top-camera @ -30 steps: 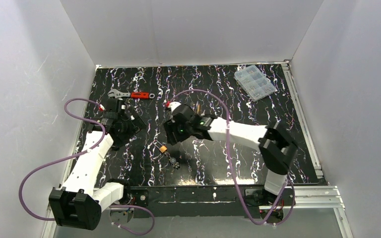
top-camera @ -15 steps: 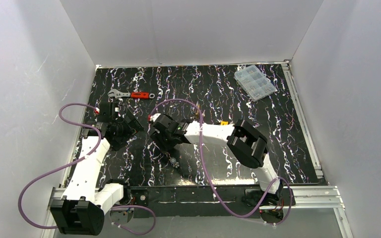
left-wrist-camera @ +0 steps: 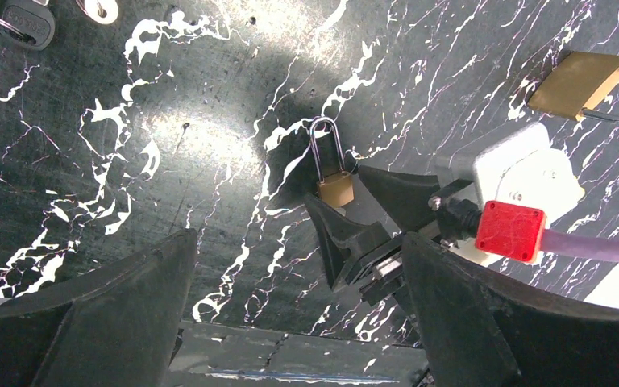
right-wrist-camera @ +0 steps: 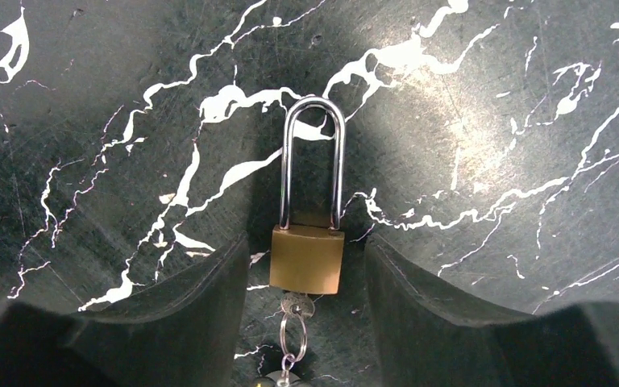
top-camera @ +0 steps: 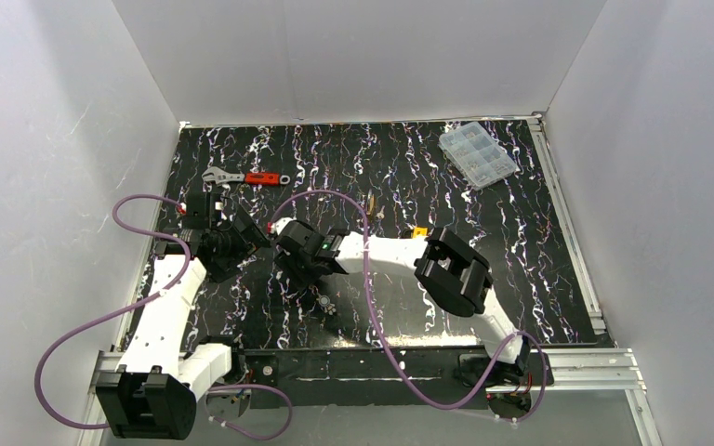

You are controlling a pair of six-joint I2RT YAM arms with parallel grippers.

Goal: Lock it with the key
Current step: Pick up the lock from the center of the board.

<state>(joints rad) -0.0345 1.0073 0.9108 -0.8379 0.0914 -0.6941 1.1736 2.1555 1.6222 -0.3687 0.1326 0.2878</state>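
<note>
The lock [right-wrist-camera: 307, 258] lies flat on the black marbled table, with a brass body and a long silver shackle [right-wrist-camera: 313, 161] pointing away. The small silvery key [right-wrist-camera: 297, 305] sits in its keyhole, with its ring trailing toward the camera. My right gripper [right-wrist-camera: 306, 270] is open, one finger on each side of the lock body without gripping it. In the left wrist view the lock [left-wrist-camera: 334, 189] shows between the right gripper's black fingers [left-wrist-camera: 346, 234]. My left gripper [left-wrist-camera: 290, 322] is open and empty, just left of the right gripper [top-camera: 297, 258]. In the top view the lock is hidden.
A second brass padlock [left-wrist-camera: 578, 83] lies beyond the right gripper. A dark-headed key bunch [left-wrist-camera: 24, 20] lies at the top left of the left wrist view. A red-handled wrench [top-camera: 246, 177] and a clear compartment box [top-camera: 477, 154] lie at the back. A small key bunch [top-camera: 323, 304] lies near the front edge.
My right arm has swung left and lowered, so its open fingers now straddle the lock. My left gripper has stayed almost still.
</note>
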